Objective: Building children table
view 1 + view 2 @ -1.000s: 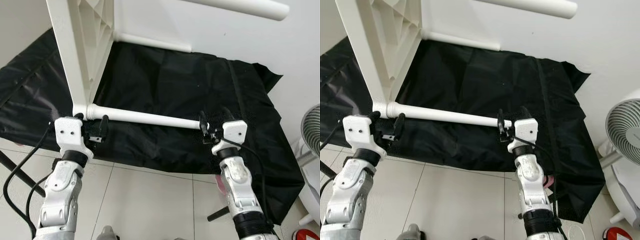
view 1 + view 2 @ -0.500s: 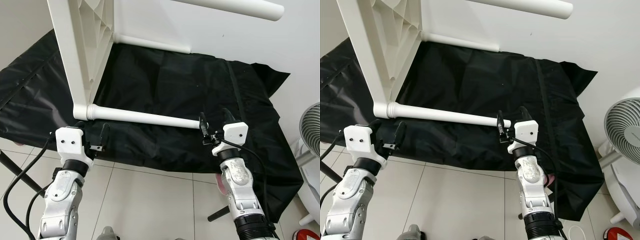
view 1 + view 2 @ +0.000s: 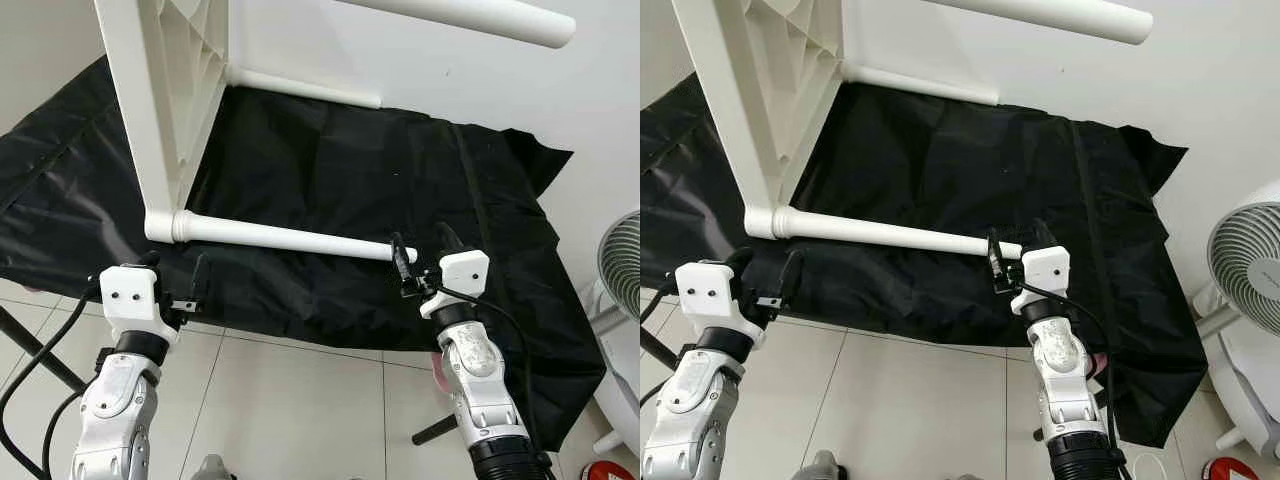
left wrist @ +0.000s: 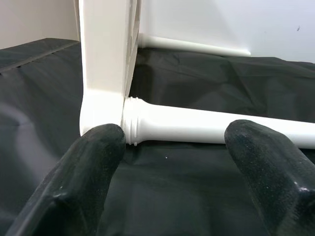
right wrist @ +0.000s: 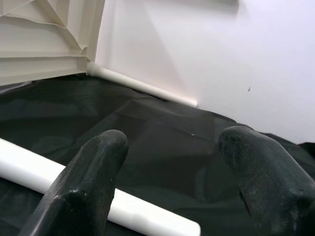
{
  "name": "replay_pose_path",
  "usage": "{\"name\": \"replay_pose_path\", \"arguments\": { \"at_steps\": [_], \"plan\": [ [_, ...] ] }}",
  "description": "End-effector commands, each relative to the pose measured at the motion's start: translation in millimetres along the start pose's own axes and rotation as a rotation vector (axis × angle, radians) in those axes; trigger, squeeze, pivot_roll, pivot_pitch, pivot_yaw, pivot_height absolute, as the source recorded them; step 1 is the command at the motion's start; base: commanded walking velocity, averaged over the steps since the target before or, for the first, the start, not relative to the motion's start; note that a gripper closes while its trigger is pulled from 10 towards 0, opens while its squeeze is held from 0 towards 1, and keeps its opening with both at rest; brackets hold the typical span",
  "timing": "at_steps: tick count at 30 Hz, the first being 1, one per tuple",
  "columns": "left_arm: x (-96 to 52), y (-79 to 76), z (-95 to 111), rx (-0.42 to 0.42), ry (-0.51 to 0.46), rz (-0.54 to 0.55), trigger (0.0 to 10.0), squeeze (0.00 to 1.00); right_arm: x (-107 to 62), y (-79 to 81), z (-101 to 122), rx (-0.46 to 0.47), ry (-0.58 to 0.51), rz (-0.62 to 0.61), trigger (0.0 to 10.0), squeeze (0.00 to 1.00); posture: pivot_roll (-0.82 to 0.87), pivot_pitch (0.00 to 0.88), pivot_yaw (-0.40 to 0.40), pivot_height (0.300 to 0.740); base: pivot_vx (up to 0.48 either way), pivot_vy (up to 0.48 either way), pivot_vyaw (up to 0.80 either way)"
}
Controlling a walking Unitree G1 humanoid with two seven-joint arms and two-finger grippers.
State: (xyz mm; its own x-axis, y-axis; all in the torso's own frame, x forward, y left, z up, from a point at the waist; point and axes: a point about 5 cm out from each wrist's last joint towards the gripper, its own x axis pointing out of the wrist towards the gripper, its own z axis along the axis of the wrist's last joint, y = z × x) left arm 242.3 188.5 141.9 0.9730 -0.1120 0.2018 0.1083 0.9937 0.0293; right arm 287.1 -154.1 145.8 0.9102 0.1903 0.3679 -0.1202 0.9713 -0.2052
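Observation:
The white children's table lies on its side on a black sheet (image 3: 350, 170), its ribbed top (image 3: 165, 90) standing upright at the left. Its nearest leg (image 3: 290, 238) runs level to the right from the top's lower corner. My left gripper (image 3: 175, 270) is open, just below and in front of the ribbed joint (image 4: 132, 120) where that leg meets the top, not touching it. At the leg's free end (image 5: 184, 227) my right gripper (image 3: 421, 250) is open, its fingers (image 5: 93, 172) spread wide with the end low between them. Two more legs (image 3: 300, 87) stick out farther back.
A white fan (image 3: 1252, 262) stands at the right by the sheet's edge. Pale floor tiles (image 3: 300, 400) lie in front of me. Black cables (image 3: 30, 360) and a dark bar cross the floor at my left. The white wall rises behind the sheet.
My left gripper has dropped down and back from the leg's joint. The right gripper has shifted slightly left at the leg's end. The table has not moved.

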Motion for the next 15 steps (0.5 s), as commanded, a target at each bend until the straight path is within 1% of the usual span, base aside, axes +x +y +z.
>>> {"name": "replay_pose_path", "arguments": {
  "at_steps": [1, 3, 4, 6, 7, 8, 9, 11, 12, 13, 15],
  "plan": [
    [3.0, -7.5, 2.7, -0.007, -0.007, -0.018, 10.0, 0.0, 3.7, -5.3, 4.3, -0.03, -0.009, -0.008, 10.0, 0.0, 0.09, 0.051, -0.098, 0.74, 0.0, 0.0, 0.0],
    [12.0, -17.6, 2.7, -0.035, 0.008, -0.074, 10.0, 0.0, 13.6, -13.7, 9.5, -0.076, -0.014, -0.054, 10.0, 0.0, 0.08, 0.059, -0.09, 0.74, 0.0, 0.0, 0.0],
    [12.0, -17.6, 2.7, -0.035, 0.008, -0.074, 10.0, 0.0, 13.6, -13.7, 9.5, -0.076, -0.014, -0.054, 10.0, 0.0, 0.08, 0.059, -0.09, 0.74, 0.0, 0.0, 0.0],
    [18.1, -24.5, 2.4, -0.063, 0.021, -0.1, 10.0, 0.0, 21.7, -18.3, 15.4, -0.097, -0.031, -0.085, 10.0, 0.0, 0.08, 0.06, -0.086, 0.74, 0.0, 0.0, 0.0],
    [21.8, -29.2, 2.9, -0.076, 0.019, -0.114, 10.0, 0.0, 28.3, -20.6, 21.8, -0.13, -0.053, -0.097, 10.0, 0.0, 0.07, 0.063, -0.082, 0.74, 0.0, 0.0, 0.0],
    [21.8, -29.2, 2.9, -0.076, 0.019, -0.114, 10.0, 0.0, 28.3, -20.6, 21.8, -0.13, -0.053, -0.097, 10.0, 0.0, 0.07, 0.063, -0.082, 0.74, 0.0, 0.0, 0.0],
    [24.2, -32.3, 3.3, -0.084, 0.017, -0.123, 10.0, 0.0, 32.6, -22.2, 26.4, -0.154, -0.07, -0.105, 10.0, 0.0, 0.07, 0.063, -0.082, 0.74, 0.0, 0.0, 0.0],
    [35.0, -39.8, 5.8, -0.12, 0.022, -0.148, 10.0, 0.0, 48.1, -29.1, 40.1, -0.187, -0.115, -0.155, 10.0, 0.0, 0.06, 0.067, -0.074, 0.74, 0.0, 0.0, 0.0],
    [40.3, -41.6, 7.5, -0.13, 0.022, -0.153, 10.0, 0.0, 53.8, -31.7, 45.9, -0.196, -0.139, -0.175, 10.0, 0.0, 0.06, 0.067, -0.072, 0.74, 0.0, 0.0, 0.0],
    [40.3, -41.6, 7.5, -0.13, 0.022, -0.153, 10.0, 0.0, 53.8, -31.7, 45.9, -0.196, -0.139, -0.175, 10.0, 0.0, 0.06, 0.067, -0.072, 0.74, 0.0, 0.0, 0.0],
    [49.8, -40.8, 8.4, -0.183, 0.045, -0.136, 10.0, 0.0, 61.5, -35.0, 52.2, -0.203, -0.166, -0.194, 10.0, 0.0, 0.07, 0.068, -0.071, 0.74, 0.0, 0.0, 0.0]
  ]
}}
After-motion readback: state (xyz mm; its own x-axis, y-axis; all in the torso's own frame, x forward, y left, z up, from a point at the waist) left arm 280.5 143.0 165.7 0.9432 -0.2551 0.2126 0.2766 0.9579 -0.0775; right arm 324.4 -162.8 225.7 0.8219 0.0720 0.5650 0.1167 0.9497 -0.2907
